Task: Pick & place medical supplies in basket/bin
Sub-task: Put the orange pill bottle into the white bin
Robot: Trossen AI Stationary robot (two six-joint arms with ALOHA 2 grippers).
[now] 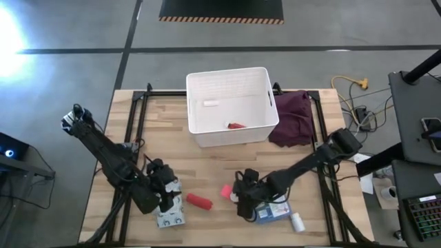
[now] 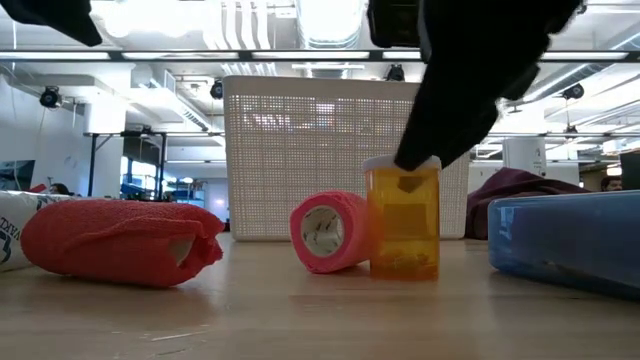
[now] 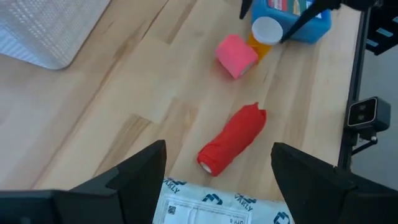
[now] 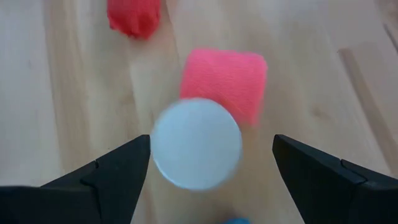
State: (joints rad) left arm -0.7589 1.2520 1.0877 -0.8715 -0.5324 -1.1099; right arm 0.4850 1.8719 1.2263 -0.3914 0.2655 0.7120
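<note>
The tub [image 1: 231, 107] sits at the table's [image 1: 207, 165] far middle, with a cloth [image 1: 293, 117] touching its right wall and two small items [image 1: 236, 126] lying inside. Near the front edge, a packet [image 1: 170, 215] lies to the left, a bandage roll [image 1: 199, 200] just to its right, then a smaller roll [image 1: 225, 191] touching an upright bottle [image 2: 403, 222], with the flat box [image 1: 274, 211] and a small bottle [image 1: 297, 222] further right.

A lab or workshop hall: concrete floor [image 1: 69, 69] with hazard-striped mat [image 1: 220, 19] (exposed ceiling ducts [image 2: 320, 20] overhead).
</note>
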